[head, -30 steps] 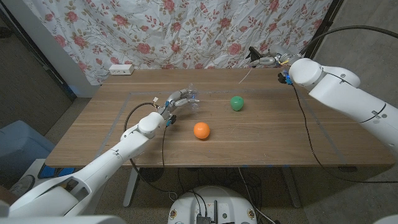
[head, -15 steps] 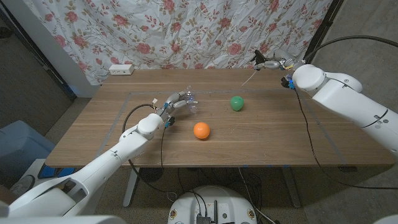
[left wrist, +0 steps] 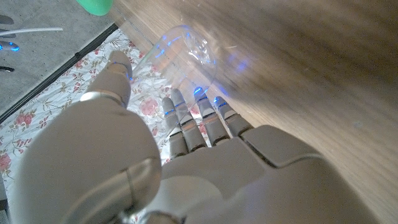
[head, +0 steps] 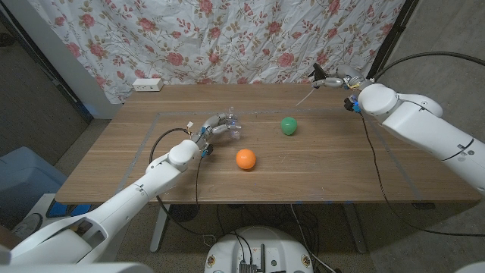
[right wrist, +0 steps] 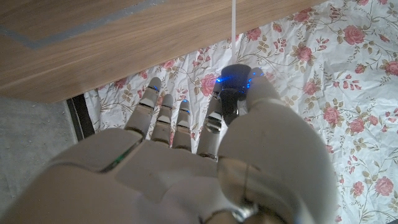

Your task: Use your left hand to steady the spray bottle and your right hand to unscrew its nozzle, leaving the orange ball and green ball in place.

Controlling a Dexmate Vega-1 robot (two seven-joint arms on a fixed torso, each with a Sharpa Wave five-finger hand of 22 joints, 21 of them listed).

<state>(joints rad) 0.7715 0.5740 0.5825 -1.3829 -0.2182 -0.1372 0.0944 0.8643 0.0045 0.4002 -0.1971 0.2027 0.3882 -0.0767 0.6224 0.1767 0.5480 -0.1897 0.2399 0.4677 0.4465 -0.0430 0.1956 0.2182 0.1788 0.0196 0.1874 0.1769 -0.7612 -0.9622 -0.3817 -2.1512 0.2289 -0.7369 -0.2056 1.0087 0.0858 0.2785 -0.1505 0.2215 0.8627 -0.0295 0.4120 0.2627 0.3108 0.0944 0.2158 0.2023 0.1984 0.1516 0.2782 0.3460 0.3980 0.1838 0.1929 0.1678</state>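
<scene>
The clear spray bottle (head: 234, 128) stands left of the table's middle, and my left hand (head: 215, 127) holds it from its left side. In the left wrist view the fingers (left wrist: 186, 118) reach to the bottle (left wrist: 180, 53). My right hand (head: 342, 80) is raised over the far right edge and pinches the black nozzle (head: 319, 75), whose thin white tube (head: 305, 94) hangs free, apart from the bottle. The right wrist view shows the nozzle (right wrist: 233, 87) between thumb and fingers. The orange ball (head: 245, 158) and the green ball (head: 288, 125) lie on the table.
A white power strip (head: 147, 84) lies at the wooden table's (head: 341, 167) far left edge. A flowered curtain (head: 227, 38) hangs behind the table. Cables run from both arms across the tabletop.
My right hand has carried the nozzle and its tube a little to the right along the far edge. The left hand with the bottle has barely shifted. Both balls stay put.
</scene>
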